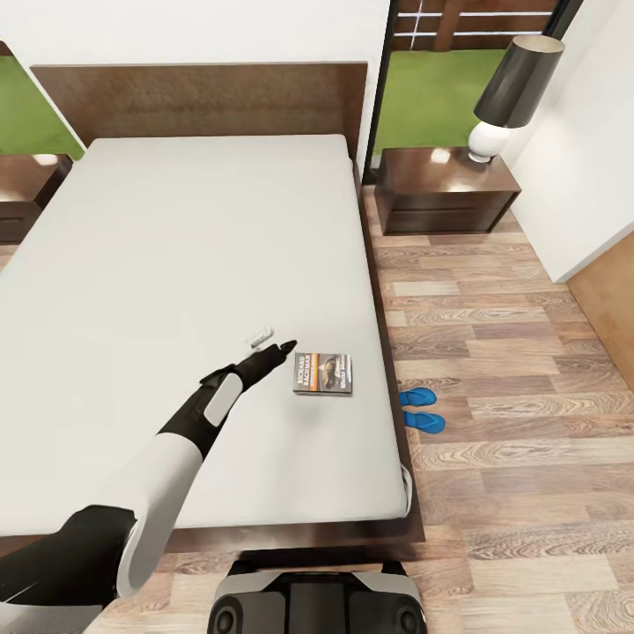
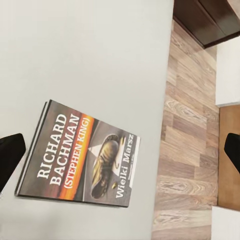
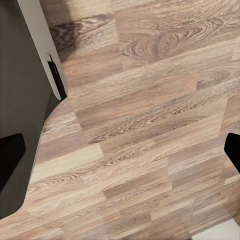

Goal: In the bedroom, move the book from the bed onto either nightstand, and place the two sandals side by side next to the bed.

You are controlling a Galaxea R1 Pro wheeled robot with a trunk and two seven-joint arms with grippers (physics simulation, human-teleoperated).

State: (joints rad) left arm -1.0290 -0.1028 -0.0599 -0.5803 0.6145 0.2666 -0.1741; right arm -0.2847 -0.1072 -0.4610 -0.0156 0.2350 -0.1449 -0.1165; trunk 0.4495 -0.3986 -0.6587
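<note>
1. Left end effector (image 1: 275, 342) hovers over the bed (image 1: 176, 291), its fingers spread wide and holding nothing; in the left wrist view the two dark fingertips (image 2: 10, 155) sit at opposite edges with the book between them.
2. Both fingers of it are black, and in the head view one black tip points toward the book (image 1: 323, 373), just short of its near edge.
3. That book lies flat on the light-grey mattress, close to the bed's right edge and toward the foot end.
4. Its cover faces up: white lettering reading "RICHARD BACHMAN (STEPHEN KING)" over an orange band, and a small picture beside it (image 2: 82, 155).
5. Two bright blue sandals (image 1: 421, 409) lie on the wooden floor (image 1: 511, 423) just beside the bed's right side, close together and roughly parallel, level with the book.
6. A dark reddish-brown nightstand (image 1: 445, 189) with two drawers stands at the head of the bed on the right, against the wall, well apart from the book.
7. On its top stands a lamp (image 1: 511, 92) with a white base and a dark shade, tilted in the view.
8. Part of a second nightstand (image 1: 26, 189) shows at the left of the headboard (image 1: 198, 97).
9. Right end effector (image 3: 120, 145) points down at bare floor planks, its fingertips far apart and empty, with the robot's dark base (image 3: 25, 100) beside it.
</note>
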